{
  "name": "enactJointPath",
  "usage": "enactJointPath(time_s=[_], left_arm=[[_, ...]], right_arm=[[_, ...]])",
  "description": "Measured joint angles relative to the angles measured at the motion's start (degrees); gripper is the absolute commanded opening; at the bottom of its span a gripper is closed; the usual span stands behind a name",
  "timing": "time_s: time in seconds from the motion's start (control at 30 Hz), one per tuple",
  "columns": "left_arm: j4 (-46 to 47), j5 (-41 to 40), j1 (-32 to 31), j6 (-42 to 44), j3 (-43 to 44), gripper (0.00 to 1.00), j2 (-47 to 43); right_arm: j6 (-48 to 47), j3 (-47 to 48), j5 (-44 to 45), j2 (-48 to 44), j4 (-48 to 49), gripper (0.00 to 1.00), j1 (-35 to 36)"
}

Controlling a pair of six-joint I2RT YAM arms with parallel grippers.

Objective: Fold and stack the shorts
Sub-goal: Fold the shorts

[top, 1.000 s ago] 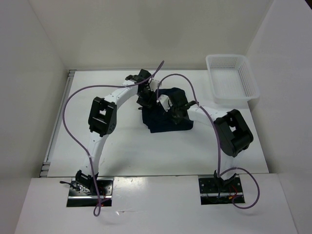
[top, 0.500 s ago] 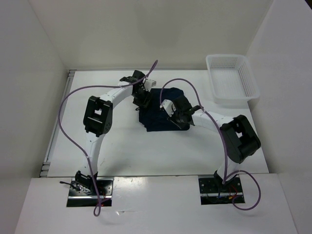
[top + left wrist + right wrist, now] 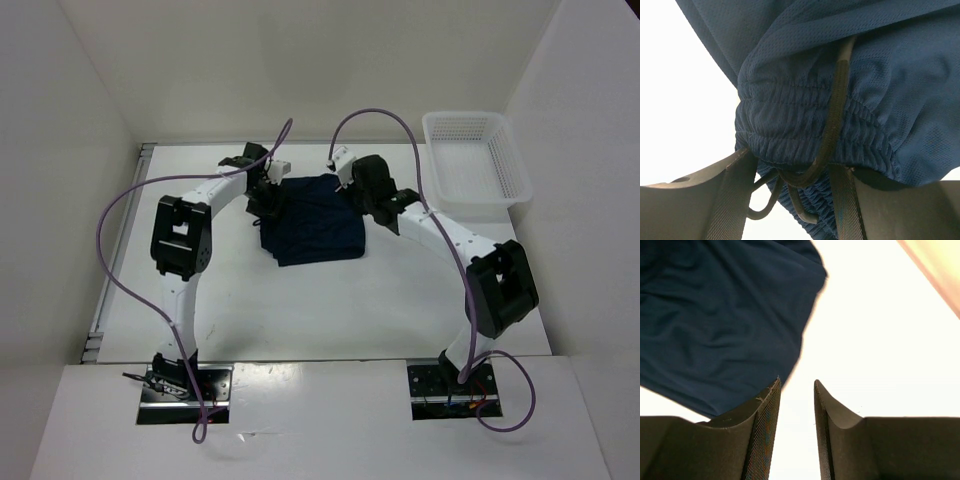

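The dark navy shorts (image 3: 312, 222) lie folded in a flat rectangle at the middle of the table. My left gripper (image 3: 267, 194) is at their left edge. In the left wrist view the gathered waistband (image 3: 805, 125) and its black drawstring (image 3: 832, 120) are pinched between the jaws of the left gripper (image 3: 792, 167), with drawstring loops hanging below. My right gripper (image 3: 353, 187) is at the shorts' far right corner. In the right wrist view the right gripper (image 3: 796, 385) has a narrow gap and is empty over bare table, with the shorts (image 3: 725, 315) beside the left finger.
A white mesh basket (image 3: 480, 203) stands at the far right of the table, right of the right arm. White walls close in the table at the back and both sides. Purple cables arch over both arms.
The left gripper has moved left and the right gripper toward the far side. The shorts have slid left and now lie flatter and squarer. The right gripper has come off the fabric.
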Motion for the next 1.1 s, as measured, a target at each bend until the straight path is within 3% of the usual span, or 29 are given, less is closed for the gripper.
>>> enactJointPath(time_s=[0.37, 0.53, 0.67, 0.87, 1.1], left_arm=[[1.03, -2.75, 1.18, 0.24, -4.20, 0.71, -3.26], [0.63, -3.63, 1.20, 0.44, -3.39, 0.84, -3.32], [0.26, -4.66, 1.20, 0.39, -3.26, 1.00, -4.81], [-0.76, -7.67, 1.20, 0.42, -1.40, 1.00, -11.15], [-4.55, -5.60, -0.70, 0.44, -0.96, 1.00, -17.94]], right_arm=[[0.90, 0.11, 6.19, -0.09, 1.95, 0.46, -1.31], [2.54, 0.11, 6.34, -0.09, 2.60, 0.48, -1.57], [5.97, 2.62, 2.86, 1.79, 2.05, 0.51, -3.26], [12.96, 13.64, -5.70, 9.60, 1.66, 0.56, -8.00], [20.35, 23.06, -14.99, 21.92, 1.84, 0.58, -9.90]])
